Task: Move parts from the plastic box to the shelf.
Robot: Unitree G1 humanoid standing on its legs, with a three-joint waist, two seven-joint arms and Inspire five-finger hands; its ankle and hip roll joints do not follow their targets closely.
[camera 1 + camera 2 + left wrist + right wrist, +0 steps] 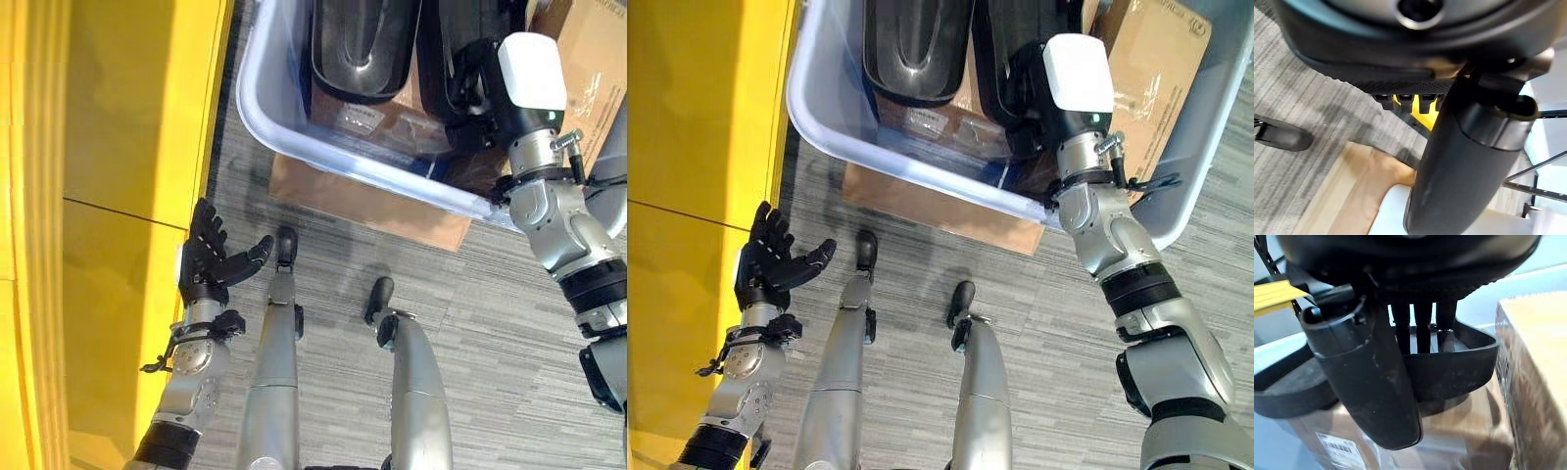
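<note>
Both eye views look steeply down from the head onto the box (257, 117), the yellow shelf (127, 196) and the carpet (470, 323), sharing almost the same scene. The left wrist view peers past its own thumb (1459, 161) at carpet and cardboard (1347, 186) very close. The right wrist view looks along its fingers (1422, 328) at a black part (1459, 367), between the thumb and fingers.

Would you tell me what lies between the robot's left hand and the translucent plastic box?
Bare grey carpet; brown cardboard sits beneath the box; left hand, left eye view.
</note>
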